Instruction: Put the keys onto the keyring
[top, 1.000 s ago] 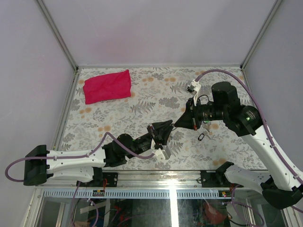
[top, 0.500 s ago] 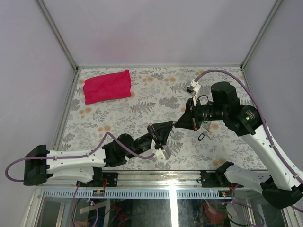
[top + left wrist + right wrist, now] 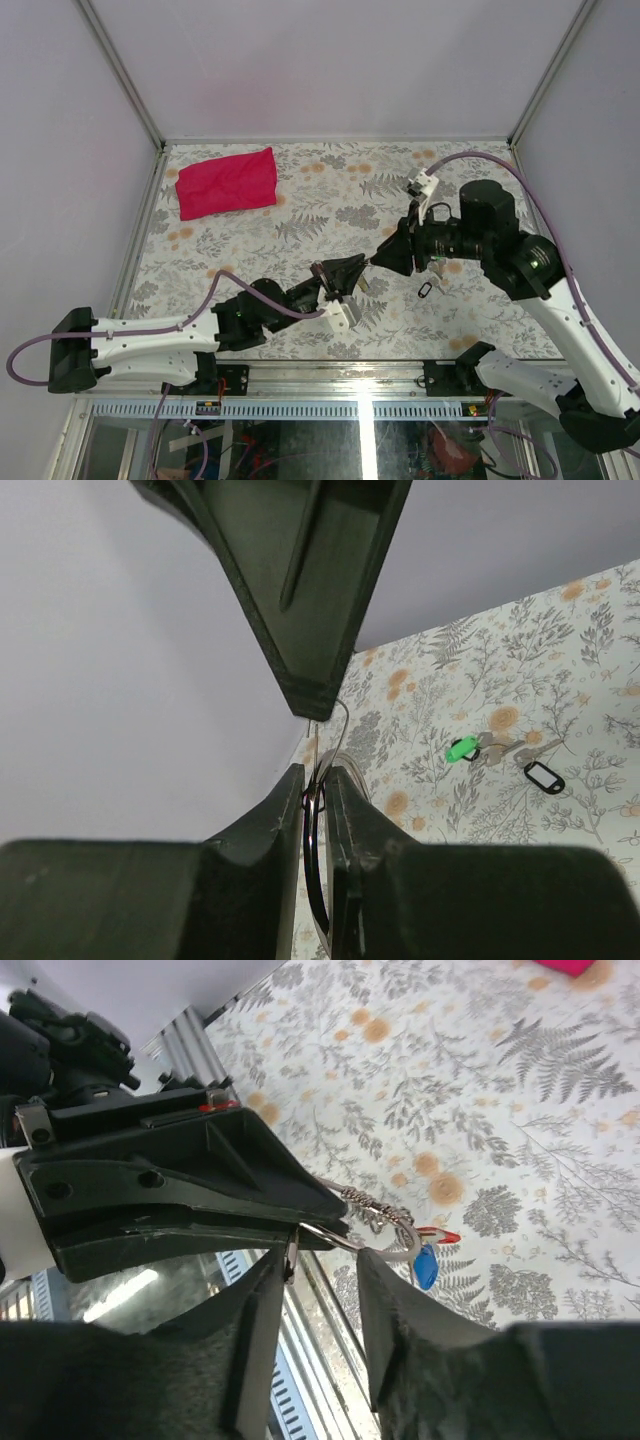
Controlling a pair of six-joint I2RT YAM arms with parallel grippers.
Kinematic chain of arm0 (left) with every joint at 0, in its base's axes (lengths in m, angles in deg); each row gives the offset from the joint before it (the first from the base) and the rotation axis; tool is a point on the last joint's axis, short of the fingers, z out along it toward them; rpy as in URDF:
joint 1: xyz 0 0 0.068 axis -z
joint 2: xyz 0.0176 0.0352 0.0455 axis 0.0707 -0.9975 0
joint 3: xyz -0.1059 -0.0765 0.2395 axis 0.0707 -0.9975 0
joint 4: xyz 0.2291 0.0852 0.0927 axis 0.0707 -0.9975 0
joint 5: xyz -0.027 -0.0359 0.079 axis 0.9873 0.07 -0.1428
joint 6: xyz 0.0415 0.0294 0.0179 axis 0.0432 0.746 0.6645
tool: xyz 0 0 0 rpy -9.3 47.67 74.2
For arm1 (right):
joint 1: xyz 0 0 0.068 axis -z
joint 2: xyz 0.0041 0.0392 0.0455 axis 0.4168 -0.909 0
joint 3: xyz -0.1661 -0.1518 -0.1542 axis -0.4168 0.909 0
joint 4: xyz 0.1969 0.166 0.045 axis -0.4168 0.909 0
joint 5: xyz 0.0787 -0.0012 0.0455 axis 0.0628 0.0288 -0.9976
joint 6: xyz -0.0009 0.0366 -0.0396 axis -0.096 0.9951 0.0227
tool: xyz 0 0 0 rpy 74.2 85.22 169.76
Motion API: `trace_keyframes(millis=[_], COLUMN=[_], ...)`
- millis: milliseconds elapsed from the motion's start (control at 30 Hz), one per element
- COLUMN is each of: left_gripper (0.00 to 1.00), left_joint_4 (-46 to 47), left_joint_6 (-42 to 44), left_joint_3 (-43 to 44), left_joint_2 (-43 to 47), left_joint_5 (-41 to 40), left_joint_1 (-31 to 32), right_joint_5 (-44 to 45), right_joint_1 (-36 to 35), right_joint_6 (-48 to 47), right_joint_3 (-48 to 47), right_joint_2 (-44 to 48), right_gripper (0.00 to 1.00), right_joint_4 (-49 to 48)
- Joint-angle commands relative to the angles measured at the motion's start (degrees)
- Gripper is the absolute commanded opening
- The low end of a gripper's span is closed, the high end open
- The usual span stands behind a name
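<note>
A crumpled red cloth (image 3: 227, 182) is laid near the far left corner of the tabletop (image 3: 300, 215), and a sliver of it is caught at the top edge of the right wrist view. The tabletop is covered in a print of grey ferns and orange flowers. It is enclosed by plain pale walls (image 3: 330, 60). A slotted grey cable duct (image 3: 150, 409) is mounted below the near edge.

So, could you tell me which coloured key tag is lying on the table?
The green tag, flat on the table beside silver keys; the blue tag and red tag hang from the keyring.
</note>
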State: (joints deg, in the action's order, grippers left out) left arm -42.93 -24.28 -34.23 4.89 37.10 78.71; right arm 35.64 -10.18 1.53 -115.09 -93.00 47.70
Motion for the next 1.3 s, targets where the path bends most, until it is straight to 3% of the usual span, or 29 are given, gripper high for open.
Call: trace_keyframes(millis=[0, 267, 433, 667, 1033, 1200, 1267], left_gripper=[0.00, 0.00, 0.00, 0.00, 0.00, 0.00, 0.00], left_joint_4=[0.3, -4.5, -9.2, -10.1, -9.7, -9.6, -9.5], left_joint_6=[-2.8, -4.3, -6.5, -6.1, -5.8, -5.8, -5.9], left_joint_3=[2.7, 5.2, 8.1, 8.7, 8.7, 8.7, 8.7], left_joint_2=[1.3, 0.0, -1.1, -1.8, -1.7, -1.5, -1.4], left_joint_5=[-2.4, -6.2, -8.1, -8.5, -8.3, -8.1, -8.1], left_joint_1=[0.7, 0.7, 0.6, 0.6, 0.5, 0.6, 0.6], right_joint_5=[8.9, 17.2, 15.1, 3.6, 4.1, 3.5, 3.3], right_joint_1=[0.2, 0.1, 0.2, 0.2, 0.2, 0.2, 0.2], right_joint_6=[0.6, 3.3, 3.9, 7.0, 8.1, 8.8, 9.0], right_joint_3=[2.3, 8.2, 9.8, 10.4, 11.2, 11.5, 11.6], right_joint_2=[6.5, 12.2, 12.4, 10.0, 7.7, 6.9, 6.7], right_gripper=[0.46, 0.48, 0.48, 0.48, 0.44, 0.40, 0.33], right_joint_4=[-8.6, -14.5, -14.6, -17.9, -17.5, -18.3, -18.4])
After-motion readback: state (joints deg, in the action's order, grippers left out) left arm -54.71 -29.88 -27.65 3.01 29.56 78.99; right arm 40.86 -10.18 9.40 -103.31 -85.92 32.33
